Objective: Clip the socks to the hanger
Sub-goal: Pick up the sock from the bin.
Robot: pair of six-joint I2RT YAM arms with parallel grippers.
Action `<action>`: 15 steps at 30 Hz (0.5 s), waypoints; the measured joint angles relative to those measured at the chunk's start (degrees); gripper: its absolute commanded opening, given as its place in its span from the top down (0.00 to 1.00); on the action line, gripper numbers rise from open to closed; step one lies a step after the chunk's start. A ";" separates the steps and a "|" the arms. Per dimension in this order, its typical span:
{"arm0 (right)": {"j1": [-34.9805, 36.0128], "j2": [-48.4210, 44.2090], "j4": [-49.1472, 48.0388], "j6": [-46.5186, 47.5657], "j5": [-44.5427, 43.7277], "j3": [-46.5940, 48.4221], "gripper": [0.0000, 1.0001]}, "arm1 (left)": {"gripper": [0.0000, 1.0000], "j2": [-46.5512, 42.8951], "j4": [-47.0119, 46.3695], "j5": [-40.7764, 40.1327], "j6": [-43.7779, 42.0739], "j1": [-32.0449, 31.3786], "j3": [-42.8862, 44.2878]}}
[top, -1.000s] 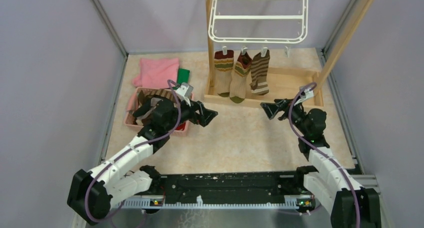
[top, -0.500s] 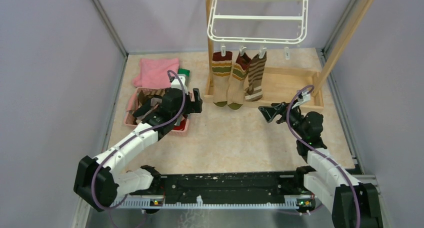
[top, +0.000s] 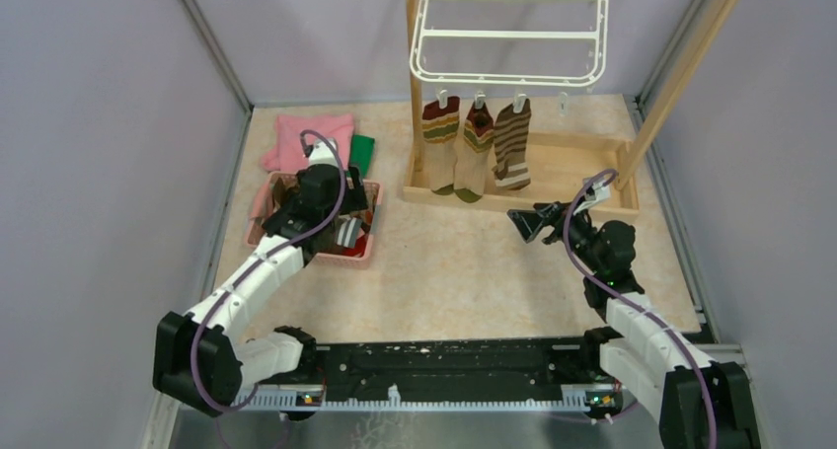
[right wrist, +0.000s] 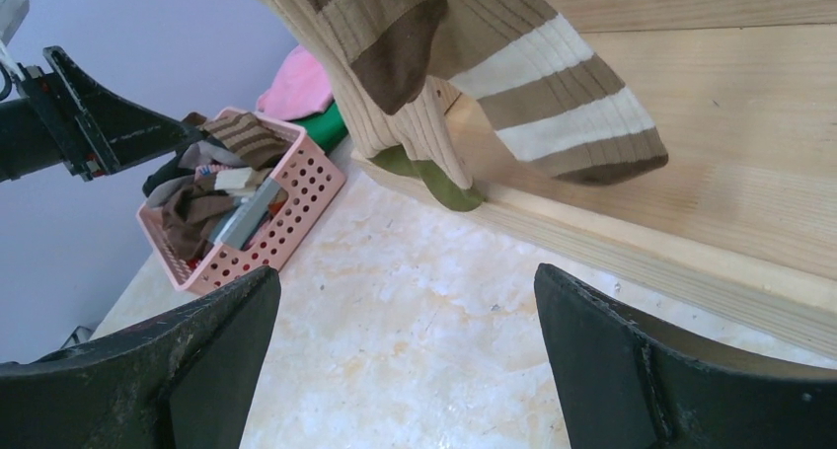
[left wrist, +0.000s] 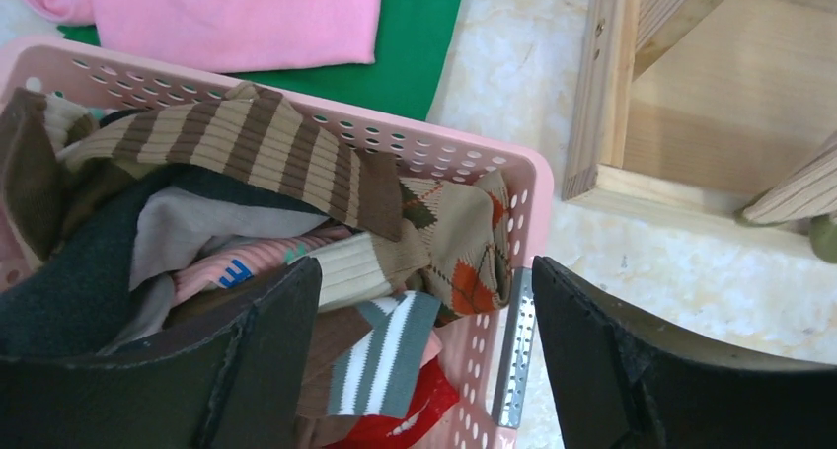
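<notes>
Left gripper (left wrist: 424,271) sits low over the pink perforated plastic basket (left wrist: 296,113). Its fingers are spread wide with nothing gripped, and the basket's right-hand rim lies in the gap between them. Heaped just ahead of the fingertips are a brown-and-cream striped sock (left wrist: 247,143) across the top of the pile, a tan argyle sock (left wrist: 449,237) against the right wall, and a grey-and-white striped sock (left wrist: 385,355) nearest the fingers. The dark and grey pieces to the left cannot be sorted out. Beyond the basket a flat pink cloth (left wrist: 247,15) overlaps a green cloth (left wrist: 415,44). To the gripper's right is a corner of the pale wooden post frame (left wrist: 602,84). The white plastic rectangular hanger (top: 508,77) hangs high inside that frame, ahead of both grippers. Three banded socks (top: 476,148) are clipped side by side to its near edge and dangle towards the frame's base. Right gripper (right wrist: 405,281) is also released, fingers wide and holding nothing, above the marbled beige tabletop (right wrist: 415,350). Just ahead of it and above hangs a clipped brown-and-cream sock (right wrist: 553,94).
</notes>
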State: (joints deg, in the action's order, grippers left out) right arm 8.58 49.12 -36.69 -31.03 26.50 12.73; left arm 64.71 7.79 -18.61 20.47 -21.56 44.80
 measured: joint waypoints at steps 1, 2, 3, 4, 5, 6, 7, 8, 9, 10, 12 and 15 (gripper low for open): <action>0.00 0.00 0.07 0.00 -0.13 0.00 0.02 | 0.20 0.33 1.09 0.17 -1.20 0.02 0.52; 0.00 0.00 0.09 0.00 -0.13 0.00 0.02 | 0.22 0.79 2.14 0.31 -2.14 0.04 1.27; 0.02 0.00 0.09 0.00 -0.17 0.00 0.02 | 0.24 1.70 4.07 0.33 -3.48 0.04 2.78; 0.02 0.00 0.09 0.00 -0.17 0.00 0.02 | 0.25 2.62 5.49 0.31 -4.63 0.04 4.17; 0.02 0.02 0.07 0.00 -0.17 0.00 0.02 | 0.27 3.67 7.19 0.22 -6.03 0.04 5.86; 0.02 0.02 0.07 -0.02 -0.17 0.00 0.02 | 0.29 4.33 8.20 0.13 -7.15 0.04 6.86; 0.02 0.02 0.07 0.00 -0.20 0.00 0.02 | 0.31 4.92 9.60 -0.17 -8.61 0.04 7.91; 0.02 0.04 0.07 0.00 -0.22 0.00 0.02 | 0.31 5.20 10.54 -0.59 -9.86 0.04 8.50; 0.02 0.07 0.07 0.00 -0.26 0.00 0.02 | 0.32 5.33 11.32 -1.25 -11.45 0.04 8.72; 0.02 0.13 0.07 0.00 -0.35 0.00 0.02 | 0.33 5.38 12.07 -1.90 -12.66 0.04 8.74; 0.02 0.31 0.02 0.00 -0.37 0.00 0.02 | 0.37 6.03 14.08 -3.37 -16.02 0.04 8.74; 0.04 0.87 0.02 0.00 -0.37 0.00 0.02 | 0.42 8.46 16.06 -5.97 -20.02 0.04 8.70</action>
State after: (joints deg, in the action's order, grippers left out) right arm 8.62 50.00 -36.67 -31.03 26.13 12.73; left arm 73.17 23.86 -24.58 0.45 -21.52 53.49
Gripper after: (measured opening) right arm 0.985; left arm 0.614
